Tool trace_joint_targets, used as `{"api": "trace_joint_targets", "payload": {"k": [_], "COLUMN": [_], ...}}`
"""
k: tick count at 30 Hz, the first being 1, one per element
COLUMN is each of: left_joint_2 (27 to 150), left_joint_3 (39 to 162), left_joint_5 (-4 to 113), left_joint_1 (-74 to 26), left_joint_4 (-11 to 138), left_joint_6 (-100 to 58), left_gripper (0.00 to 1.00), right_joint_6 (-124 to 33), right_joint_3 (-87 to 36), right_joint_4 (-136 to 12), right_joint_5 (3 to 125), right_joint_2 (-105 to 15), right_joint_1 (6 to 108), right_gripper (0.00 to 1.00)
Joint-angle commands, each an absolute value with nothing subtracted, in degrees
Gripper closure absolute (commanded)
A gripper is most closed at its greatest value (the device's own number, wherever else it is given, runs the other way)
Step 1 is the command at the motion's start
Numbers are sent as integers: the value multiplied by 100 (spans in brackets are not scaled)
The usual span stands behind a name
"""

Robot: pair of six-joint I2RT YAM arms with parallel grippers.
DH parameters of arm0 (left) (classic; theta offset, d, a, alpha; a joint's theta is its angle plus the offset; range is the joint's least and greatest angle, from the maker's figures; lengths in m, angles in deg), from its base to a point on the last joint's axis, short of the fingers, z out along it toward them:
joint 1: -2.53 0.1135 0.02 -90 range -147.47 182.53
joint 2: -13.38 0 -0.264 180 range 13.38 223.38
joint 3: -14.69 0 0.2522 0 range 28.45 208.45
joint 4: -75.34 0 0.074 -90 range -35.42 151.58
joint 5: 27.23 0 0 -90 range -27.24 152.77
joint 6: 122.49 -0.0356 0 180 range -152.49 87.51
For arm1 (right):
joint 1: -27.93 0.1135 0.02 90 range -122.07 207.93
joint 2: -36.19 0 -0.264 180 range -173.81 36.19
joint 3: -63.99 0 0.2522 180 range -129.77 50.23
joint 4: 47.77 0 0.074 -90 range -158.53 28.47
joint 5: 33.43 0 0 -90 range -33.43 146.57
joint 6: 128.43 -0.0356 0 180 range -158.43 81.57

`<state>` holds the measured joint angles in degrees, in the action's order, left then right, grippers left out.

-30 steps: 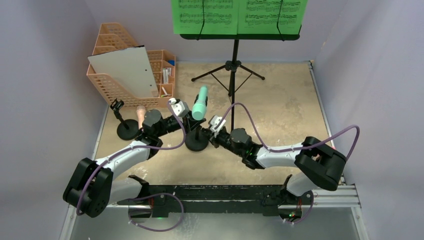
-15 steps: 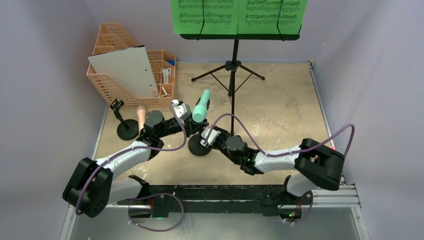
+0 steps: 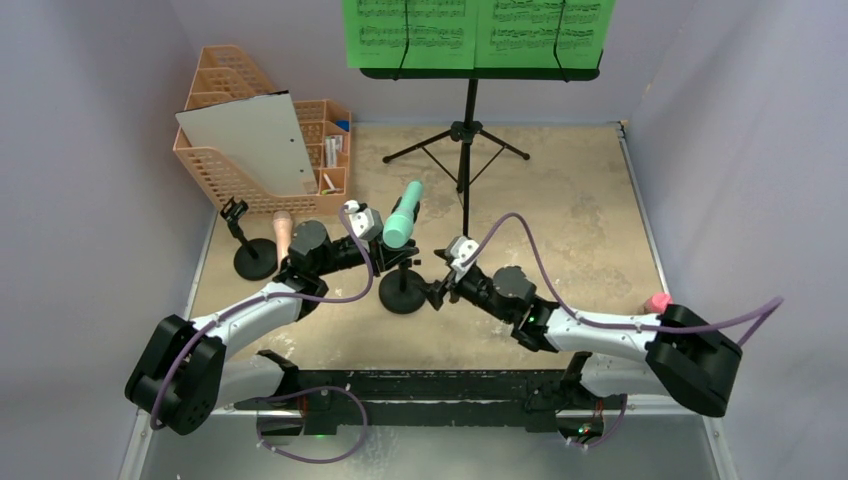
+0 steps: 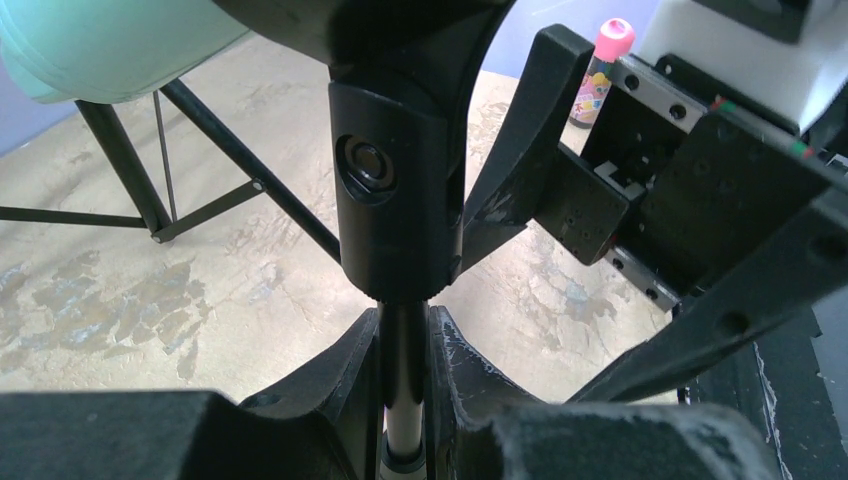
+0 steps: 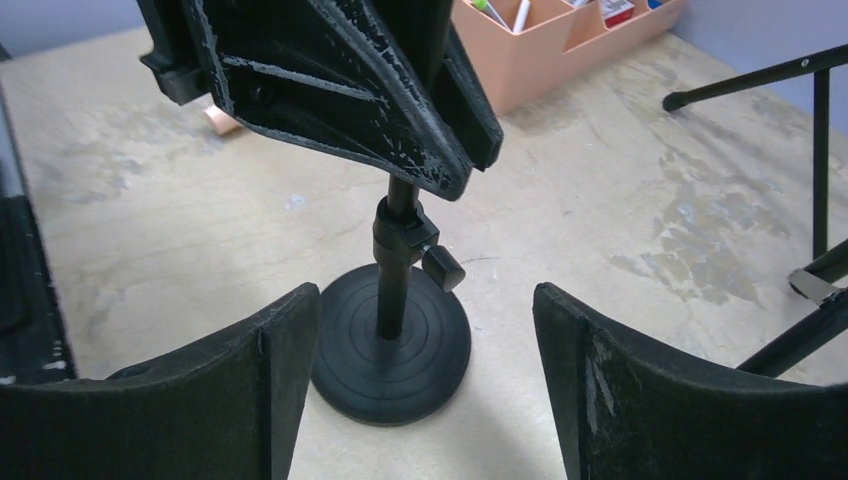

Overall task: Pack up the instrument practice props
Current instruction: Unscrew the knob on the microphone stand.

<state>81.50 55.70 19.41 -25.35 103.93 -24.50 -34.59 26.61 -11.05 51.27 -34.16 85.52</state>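
- The right claw hung low over the counter with its fingers wide apart and nothing between them, just right of the centre holder.
- In the right wrist view, the holder's round base lay on the counter beyond the two fingers, clear of both.
- A small pink-capped tube stood at the counter's right edge, beside the right arm.
- The centre holder stood upright in the near half of the counter, roughly midway across.
- The left claw was clamped on that holder's thin stem, above the base. The left wrist view showed a finger pressed on each side of the stem, just under the clip.
- The mint microphone sat in the clip, tilted, with its head pointing up and toward the near side.
- The second holder stood upright on the counter, left of the left arm and well apart from the centre one.
- The pink microphone showed just right of the second holder, partly hidden by the left arm.
- The orange mesh organizer sat in the far left corner, with a grey-white board leaning against it.
- Farthest back, the black music desk stood on its tripod legs. Two green sheet-music pages rested on it side by side.
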Motion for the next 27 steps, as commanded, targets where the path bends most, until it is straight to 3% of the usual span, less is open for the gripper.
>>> {"api": "trace_joint_targets", "payload": {"k": [1,15,27], "left_joint_2": [8070,8070,8062], "left_joint_3": [5614,5624,5623], "left_joint_5": [1794,1768,1824], "left_joint_1": [-2542,-2542,-2542], "left_joint_4": [10693,10675,10641], "left_joint_6": [-2359,-2362,-2396], "left_gripper": [100,100,100], "right_joint_6": [-4188,-2100,-1300], "right_joint_3": [2875,2009,1317], "right_joint_4": [-749,-1596,-2645], "right_joint_5": [6193,6657,6189], "right_joint_2": [-2962,-3510,-3973], "right_joint_1": [8201,7927,8026], "right_gripper": [20,21,53]}}
